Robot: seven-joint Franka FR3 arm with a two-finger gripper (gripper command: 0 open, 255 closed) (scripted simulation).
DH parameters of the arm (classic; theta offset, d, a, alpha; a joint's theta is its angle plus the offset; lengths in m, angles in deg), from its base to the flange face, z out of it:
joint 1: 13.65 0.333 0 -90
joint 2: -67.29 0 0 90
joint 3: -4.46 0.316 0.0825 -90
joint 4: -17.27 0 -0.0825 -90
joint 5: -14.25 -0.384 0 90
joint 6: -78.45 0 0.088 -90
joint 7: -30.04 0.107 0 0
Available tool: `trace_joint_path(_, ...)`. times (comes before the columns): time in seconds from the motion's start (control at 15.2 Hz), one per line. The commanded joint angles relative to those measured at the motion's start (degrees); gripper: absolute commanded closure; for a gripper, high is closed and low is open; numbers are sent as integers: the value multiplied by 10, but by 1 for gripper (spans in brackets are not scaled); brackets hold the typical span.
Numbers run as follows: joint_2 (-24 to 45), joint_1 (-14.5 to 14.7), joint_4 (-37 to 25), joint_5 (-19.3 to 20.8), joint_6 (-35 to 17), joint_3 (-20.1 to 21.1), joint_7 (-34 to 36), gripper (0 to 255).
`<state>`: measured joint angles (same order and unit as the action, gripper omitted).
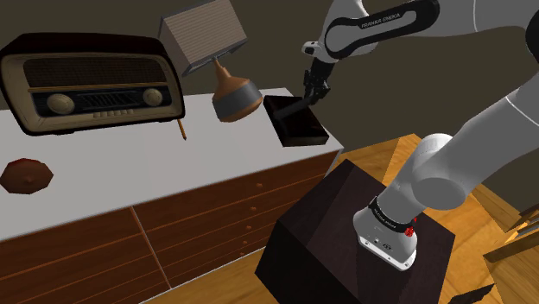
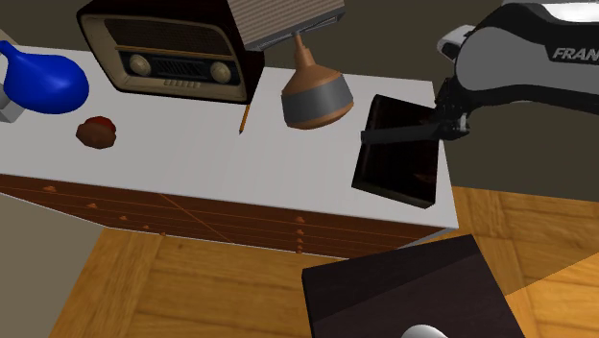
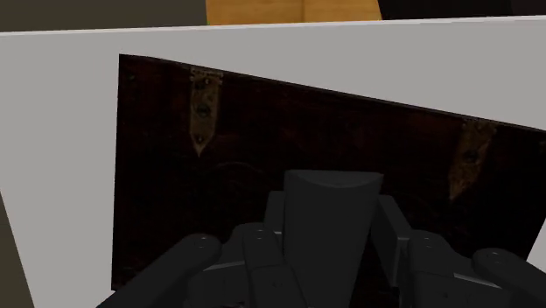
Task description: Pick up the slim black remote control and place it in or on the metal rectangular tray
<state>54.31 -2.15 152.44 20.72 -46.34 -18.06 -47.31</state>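
Observation:
My gripper [image 2: 447, 123] is shut on the slim black remote [image 2: 398, 132], which sticks out level from the fingers over the dark rectangular tray [image 2: 395, 178]. The tray lies at the end of the white dresser top nearest the stand, and it looks dark brown-black with brass-coloured fittings [image 3: 203, 109]. In the wrist view the remote [image 3: 332, 219] is a dark slab clasped between the fingers [image 3: 262, 254], with the tray floor [image 3: 157, 175] just beyond it. In the shoulder view the gripper [image 1: 313, 93] hangs above the tray [image 1: 298, 128].
On the dresser top [image 1: 129, 164] stand an old radio [image 1: 91, 82], a lamp with a round brown-and-grey base [image 1: 235, 95], a small stick [image 1: 182, 129] and a brown round object [image 1: 26, 175]. A blue object [image 2: 38, 82] sits at the far end. The dark stand [image 1: 345, 224] is below.

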Motion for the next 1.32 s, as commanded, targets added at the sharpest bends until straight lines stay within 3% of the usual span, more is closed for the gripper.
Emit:
trace_joint_path(0.0,19,-14,-21,-4,1,-28,-46,255)
trace_joint_path(0.73,69,-12,22,-25,-89,-38,-63,255)
trace_joint_path(1.25,70,-12,22,-25,-90,-38,-63,255)
